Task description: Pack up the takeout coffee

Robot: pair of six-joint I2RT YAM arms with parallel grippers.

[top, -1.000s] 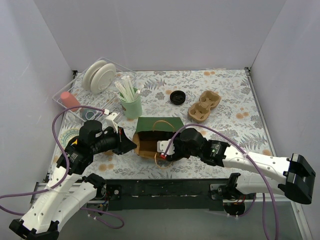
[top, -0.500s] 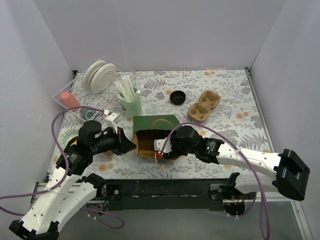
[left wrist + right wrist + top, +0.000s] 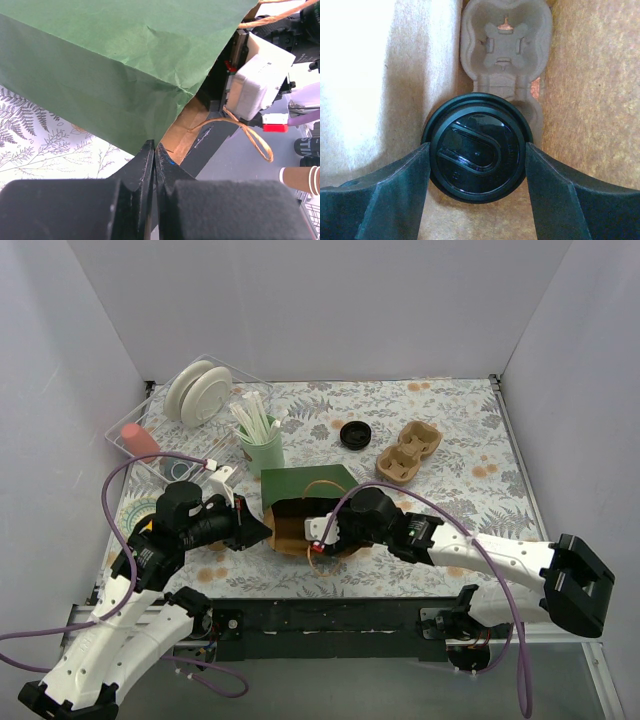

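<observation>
Right gripper is inside the paper bag, which sits at lower centre of the overhead view with its mouth turned toward the bottom edge. In the right wrist view its two fingers flank the takeout coffee, one against each side of the black lid, so it is judged to be grasping the cup. Only the lid is visible. The cup's long axis runs straight away from the camera, into the depth of the bag. A cup carrier lies beyond it, its open socket toward the top of the frame and its nearer part hidden behind the lid. Whether the cup is seated cannot be told. Left gripper is clenched on the bag's rim at lower centre of its view. The right arm is the nearer. The coming move depends on keeping the cup's axis lined up over that hidden socket.
</observation>
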